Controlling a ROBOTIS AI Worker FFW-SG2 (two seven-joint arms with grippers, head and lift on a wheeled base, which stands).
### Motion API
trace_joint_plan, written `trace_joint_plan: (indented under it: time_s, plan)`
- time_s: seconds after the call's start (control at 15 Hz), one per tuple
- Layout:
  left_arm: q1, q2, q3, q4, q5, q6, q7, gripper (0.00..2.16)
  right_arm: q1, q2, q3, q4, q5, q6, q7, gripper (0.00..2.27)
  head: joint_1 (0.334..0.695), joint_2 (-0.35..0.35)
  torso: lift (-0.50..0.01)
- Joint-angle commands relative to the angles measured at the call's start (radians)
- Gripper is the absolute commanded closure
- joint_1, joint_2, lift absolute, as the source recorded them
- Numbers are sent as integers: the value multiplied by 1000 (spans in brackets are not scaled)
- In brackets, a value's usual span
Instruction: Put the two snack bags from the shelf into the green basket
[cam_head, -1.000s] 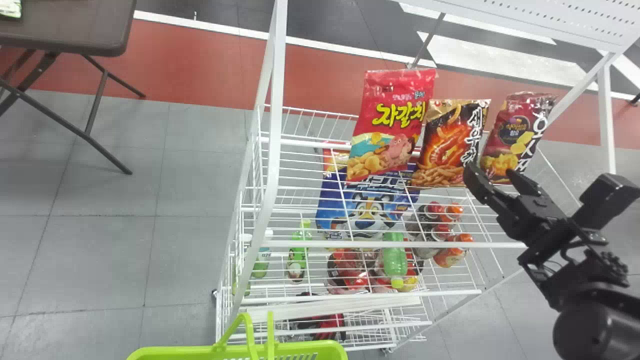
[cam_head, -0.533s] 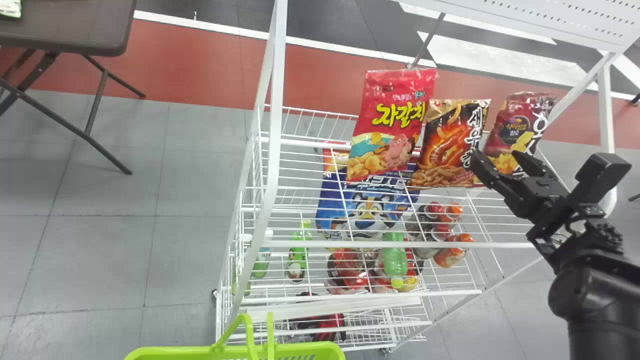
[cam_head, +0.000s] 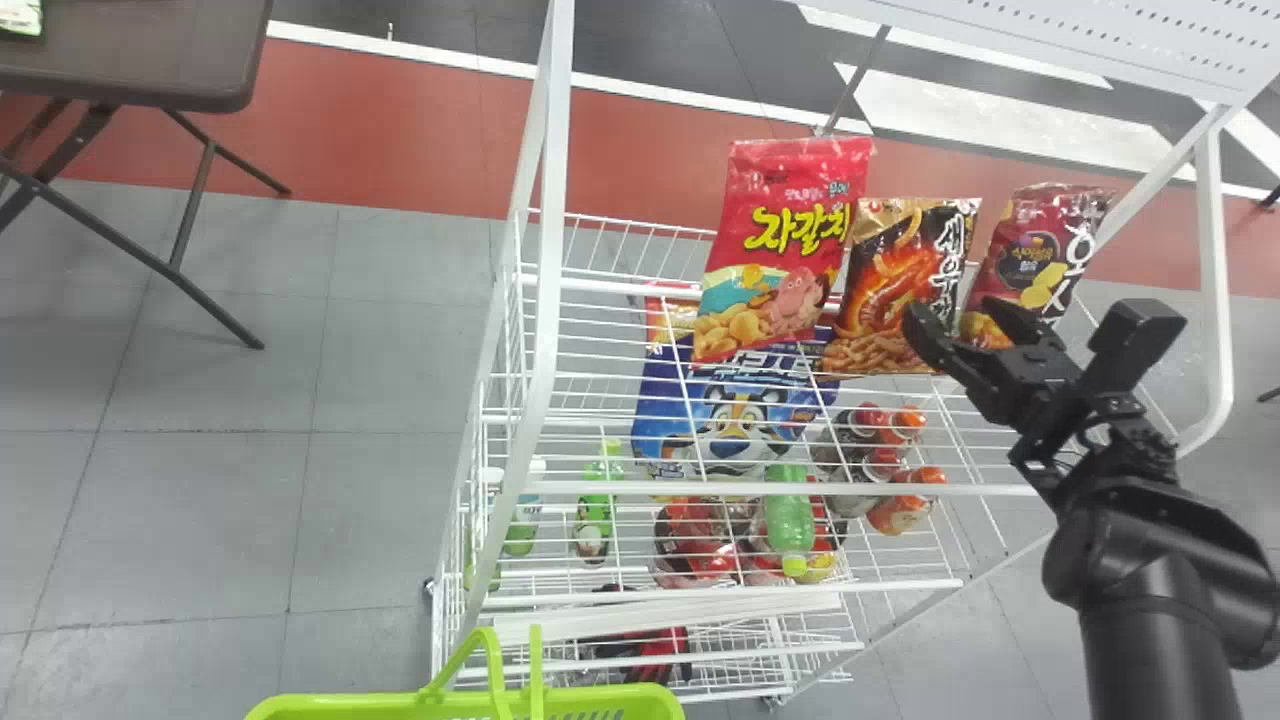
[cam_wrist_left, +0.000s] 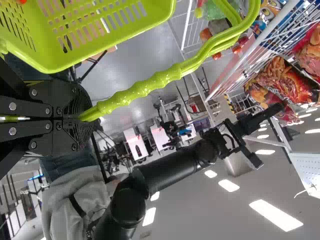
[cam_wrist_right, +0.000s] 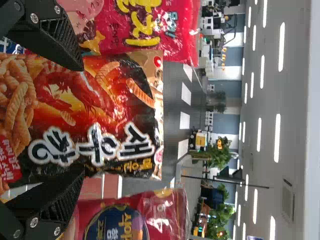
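wire shelf (cam_head: 690, 489), green basket (cam_head: 350, 707) partly visible

the red bag (cam_head: 740, 200) bears yellow lettering (cam_head: 797, 230), the black bag (cam_head: 885, 290) black lettering outlined in white, the maroon bag (cam_head: 1010, 225) white lettering (cam_head: 951, 255).

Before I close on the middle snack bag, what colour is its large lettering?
Its large lettering is black with a white outline, clearest in the right wrist view.
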Motion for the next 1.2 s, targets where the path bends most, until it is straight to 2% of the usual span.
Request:
trace_joint_plan:
  time_s: [0.0,0.4,0.8,0.93,1.0,1.13]
  plan:
    - [0,0,1,2,0,0,-1,2081,-30,0,31,40,26,-21,-6,90,695,-350,-9]
    - [6,0,18,3,2,-3,-7,2081,-103,-8,43,158,59,-98,-40,90,695,-350,-9]
    - [-5,-3,24,14,3,-3,-7,2081,-208,-21,80,329,98,-141,-42,80,695,-350,-9]
    - [-9,-5,29,22,8,-6,-7,2081,-238,-21,88,368,105,-144,-43,161,695,-350,-9]
    - [-9,-5,32,23,9,-6,-7,2081,-238,-21,94,368,104,-153,-58,407,695,-350,-9]
    - [-12,-6,38,28,15,-6,-5,2081,-238,-14,102,367,102,-166,-71,1777,695,-350,-9]
